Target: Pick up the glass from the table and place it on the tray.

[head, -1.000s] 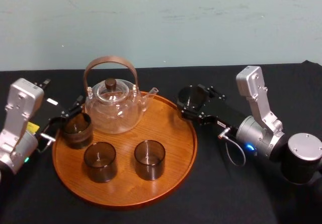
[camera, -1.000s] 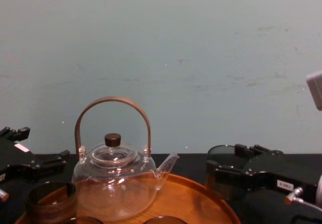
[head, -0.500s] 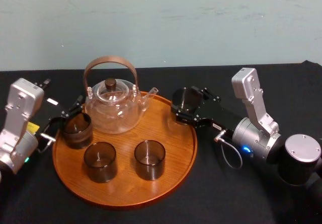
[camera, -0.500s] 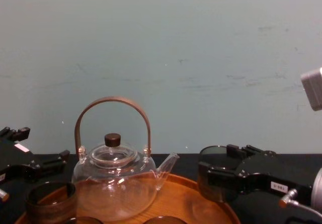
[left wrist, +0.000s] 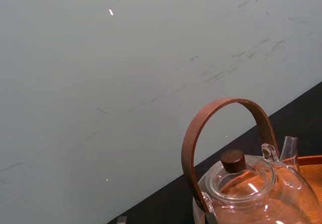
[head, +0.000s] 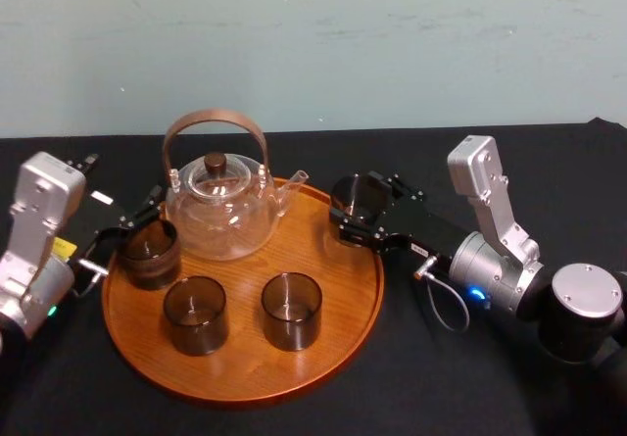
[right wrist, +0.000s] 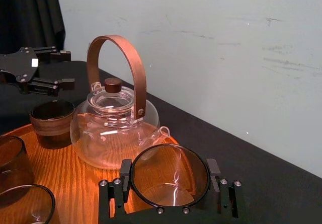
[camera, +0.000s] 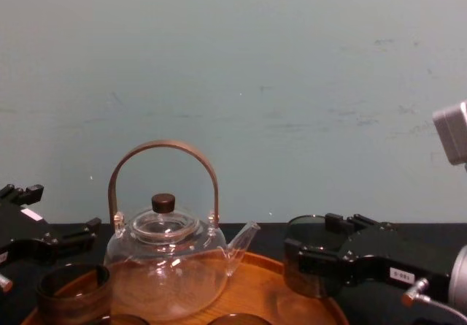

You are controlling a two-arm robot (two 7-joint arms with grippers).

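At centre-right of head view, my right gripper point(head: 359, 213) grasps the glass point(head: 353, 193) over the tray point(head: 328, 323) rim; pickup done, set-down and release remain. My left gripper point(head: 132, 222) idle at left, spread.

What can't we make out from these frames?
- Held glass base, on or above tray: head view, right gripper covers it; chest view, too flat an angle.
- Front-left glass and front-right glass: chest view, bottom edge cuts all but rims.
- Teapot lower body: left wrist view, cut by edge.
- Left gripper, open by back-left glass: touching or not, overlap in head view.
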